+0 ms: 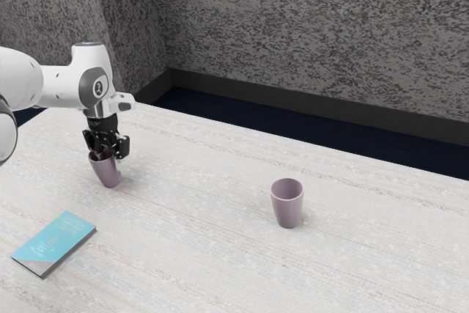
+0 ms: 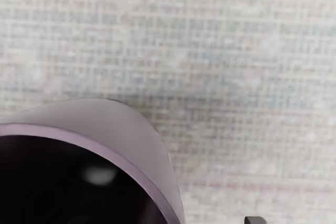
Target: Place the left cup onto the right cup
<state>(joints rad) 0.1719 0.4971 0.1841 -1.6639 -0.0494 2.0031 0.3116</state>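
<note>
The black jaws are open astride the rim of the mauve tapered plastic cup, which stands upright and is to travel to its upright twin at four o'clock.

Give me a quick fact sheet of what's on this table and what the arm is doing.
gripper: open astride the left cup's rim
left cup: purple, upright, at the exterior view's left
right cup: purple, upright, standing alone
book: teal, lying flat, nearer the camera than the left cup
table: pale woven surface
</note>
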